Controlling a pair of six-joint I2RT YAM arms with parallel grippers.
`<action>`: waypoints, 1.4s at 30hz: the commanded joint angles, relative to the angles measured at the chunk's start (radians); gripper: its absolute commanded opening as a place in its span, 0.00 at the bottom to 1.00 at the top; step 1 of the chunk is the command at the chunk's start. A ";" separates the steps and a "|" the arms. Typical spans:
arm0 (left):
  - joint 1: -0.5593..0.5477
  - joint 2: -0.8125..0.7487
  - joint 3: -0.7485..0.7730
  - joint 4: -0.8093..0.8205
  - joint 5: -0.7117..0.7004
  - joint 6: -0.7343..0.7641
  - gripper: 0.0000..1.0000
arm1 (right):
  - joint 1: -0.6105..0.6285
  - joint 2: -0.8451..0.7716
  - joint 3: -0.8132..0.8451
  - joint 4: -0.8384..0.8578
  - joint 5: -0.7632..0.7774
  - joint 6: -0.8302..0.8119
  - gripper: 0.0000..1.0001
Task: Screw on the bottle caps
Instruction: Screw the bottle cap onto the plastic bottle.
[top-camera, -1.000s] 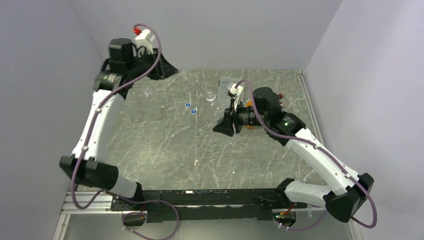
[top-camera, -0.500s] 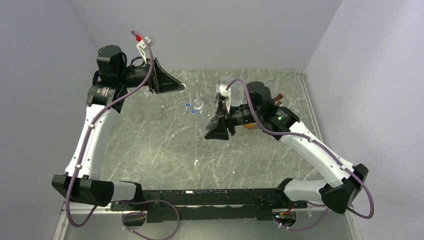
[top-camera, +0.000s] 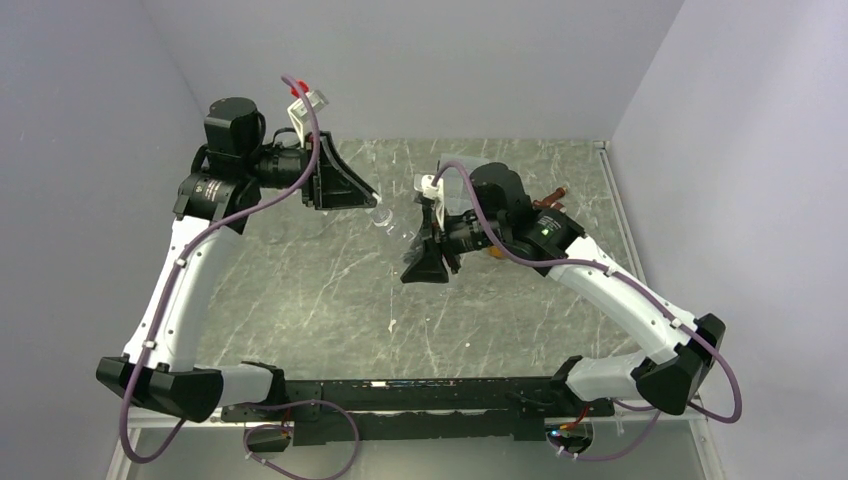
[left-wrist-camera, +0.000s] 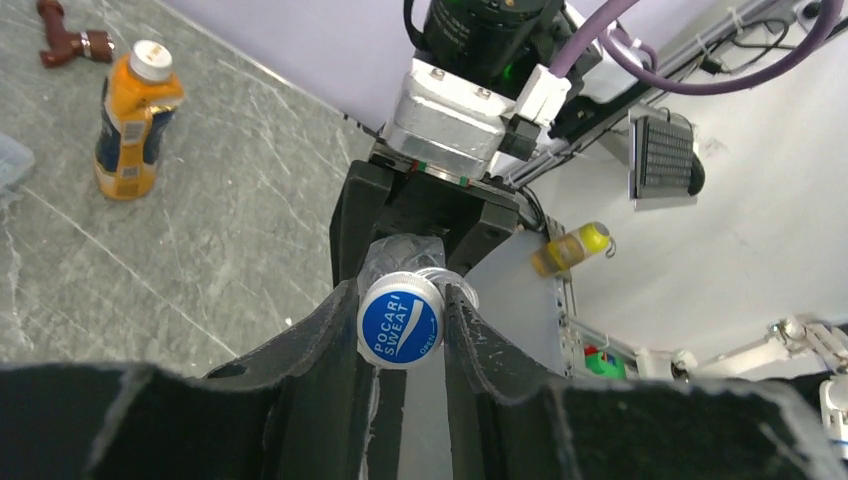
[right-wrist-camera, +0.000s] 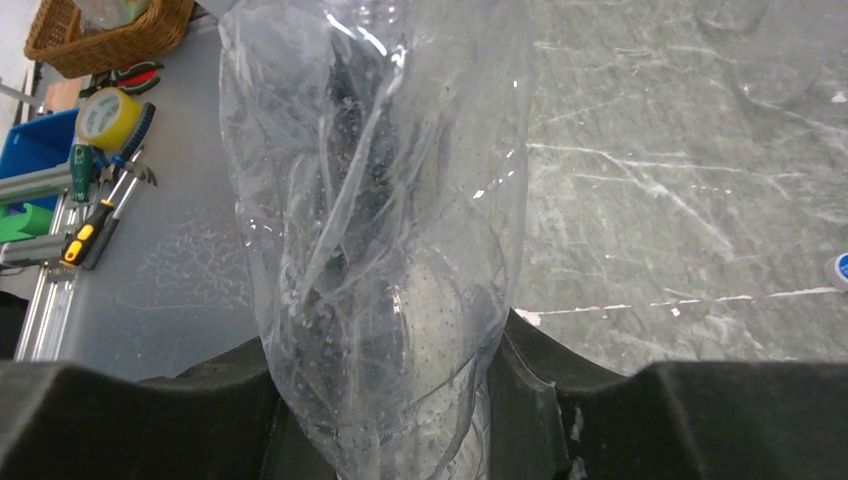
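Observation:
My left gripper (left-wrist-camera: 400, 300) is shut on a blue bottle cap (left-wrist-camera: 400, 322) printed "Pocari Sweat". The cap sits at the mouth of a clear, crumpled bottle (left-wrist-camera: 398, 256) held out by the other arm. My right gripper (right-wrist-camera: 385, 350) is shut on that clear bottle (right-wrist-camera: 380, 200) around its lower body. In the top view the left gripper (top-camera: 372, 200) and right gripper (top-camera: 420, 262) meet above the middle of the table, with the clear bottle (top-camera: 388, 217) between them. An orange bottle (left-wrist-camera: 133, 118) with a blue label and a pale cap stands upright behind.
A brown fitting (left-wrist-camera: 65, 40) lies beyond the orange bottle near the back. Another blue cap (right-wrist-camera: 840, 268) lies on the marble table (top-camera: 320, 290). Clear cups (right-wrist-camera: 765, 70) stand at the far side. Grey walls close the table on three sides.
The left gripper has swung right and down with the cap, and the right gripper has moved left with the clear bottle. Cap and bottle mouth have come together.

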 joint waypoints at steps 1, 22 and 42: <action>-0.042 -0.016 0.088 -0.198 -0.034 0.216 0.00 | 0.028 0.007 0.046 -0.028 0.034 -0.036 0.33; -0.170 -0.025 0.136 -0.449 -0.277 0.468 0.00 | 0.039 -0.075 -0.032 0.026 0.149 0.021 0.24; -0.169 -0.025 0.075 -0.264 -0.118 0.343 0.00 | 0.037 -0.077 -0.047 0.238 -0.138 0.123 0.21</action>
